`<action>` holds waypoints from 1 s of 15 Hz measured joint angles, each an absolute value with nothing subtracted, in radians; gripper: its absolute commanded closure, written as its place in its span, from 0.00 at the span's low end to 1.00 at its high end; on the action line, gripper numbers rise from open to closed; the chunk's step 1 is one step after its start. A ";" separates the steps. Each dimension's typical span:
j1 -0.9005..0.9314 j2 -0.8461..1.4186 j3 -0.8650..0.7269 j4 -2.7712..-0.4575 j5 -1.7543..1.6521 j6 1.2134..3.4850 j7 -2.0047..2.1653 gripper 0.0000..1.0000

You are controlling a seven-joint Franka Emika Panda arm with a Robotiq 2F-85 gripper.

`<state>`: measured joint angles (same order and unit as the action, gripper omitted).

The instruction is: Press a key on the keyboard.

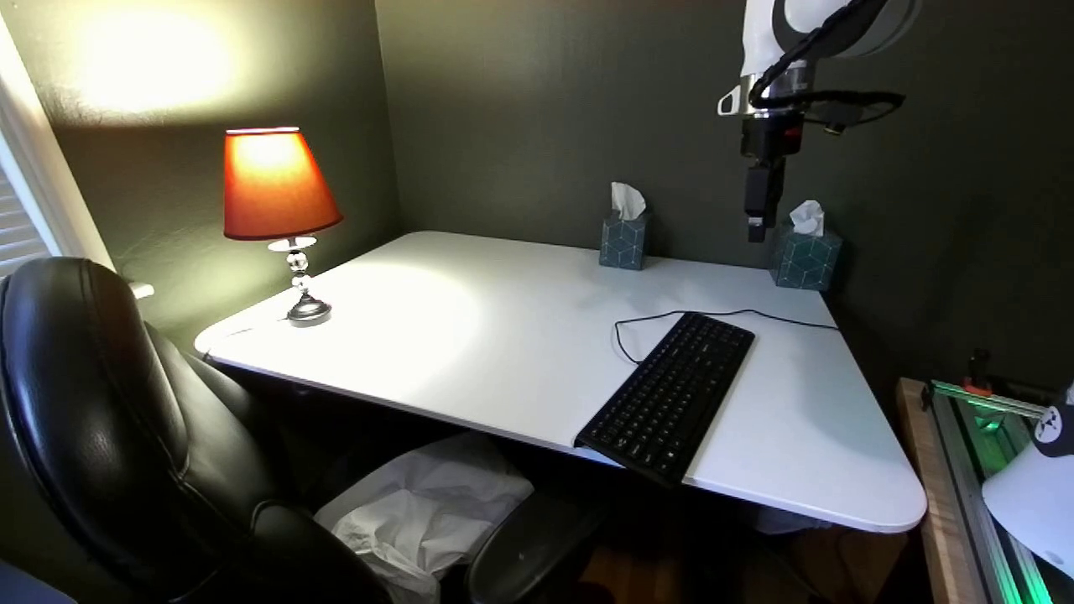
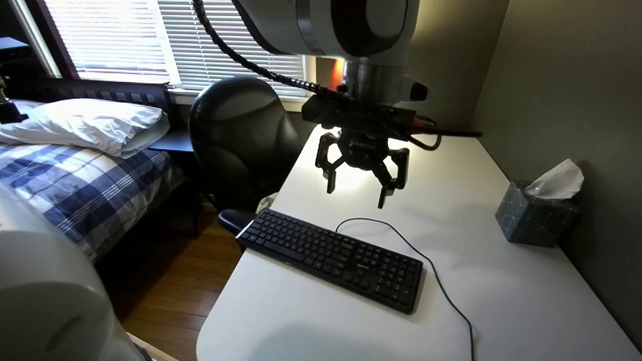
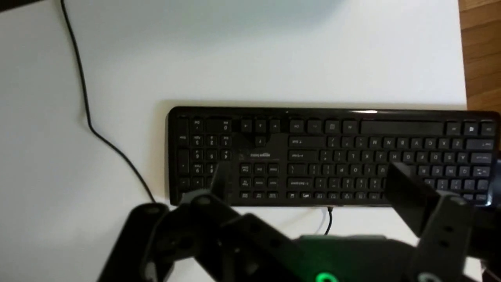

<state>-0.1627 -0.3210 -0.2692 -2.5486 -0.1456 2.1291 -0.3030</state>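
The black keyboard (image 1: 678, 386) lies flat on the white desk, one end overhanging the desk's edge. In an exterior view the keyboard (image 2: 331, 258) lies below and in front of my gripper (image 2: 357, 194). The gripper is open and empty, its two fingers wide apart, pointing down and well above the desk. It also hangs high above the desk in an exterior view (image 1: 757, 231), seen side-on. In the wrist view the keyboard (image 3: 328, 156) appears upside down, and the open fingers (image 3: 310, 168) overlap its far key rows. The fingers hide a few keys. Nothing touches the keyboard.
The thin black cable (image 2: 426, 255) curves over the desk (image 2: 281, 311) behind the keyboard. Tissue boxes (image 1: 623, 243) (image 1: 807, 258) stand along the wall. A lit lamp (image 1: 277, 184) stands at the far desk end. A black chair (image 1: 101, 377) stands at the desk's edge.
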 measured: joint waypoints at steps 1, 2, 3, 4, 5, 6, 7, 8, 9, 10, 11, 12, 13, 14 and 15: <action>-0.161 -0.296 -0.269 -2.549 -0.139 2.132 -0.311 0.00; -0.160 -0.271 -0.268 -2.549 -0.135 2.140 -0.318 0.00; -0.160 -0.246 -0.267 -2.549 -0.134 2.155 -0.321 0.00; -0.160 -0.221 -0.266 -2.549 -0.134 2.173 -0.322 0.00; -0.160 -0.197 -0.264 -2.548 -0.134 2.194 -0.322 0.00; -0.160 -0.172 -0.262 -2.548 -0.134 2.217 -0.322 0.00; -0.160 -0.147 -0.259 -2.548 -0.134 2.239 -0.322 0.00; -0.160 -0.125 -0.256 -2.548 -0.134 2.259 -0.322 0.00; -0.160 -0.102 -0.254 -2.547 -0.134 2.281 -0.322 0.00; -0.160 -0.080 -0.252 -2.546 -0.134 2.304 -0.322 0.00; -0.160 -0.059 -0.251 -2.545 -0.131 2.326 -0.322 0.00; -0.161 -0.038 -0.249 -2.542 -0.127 2.346 -0.322 0.00; -0.161 -0.017 -0.247 -2.538 -0.124 2.367 -0.322 0.00; -0.161 0.002 -0.245 -2.535 -0.122 2.389 -0.322 0.00; -0.162 0.021 -0.243 -2.533 -0.120 2.412 -0.321 0.11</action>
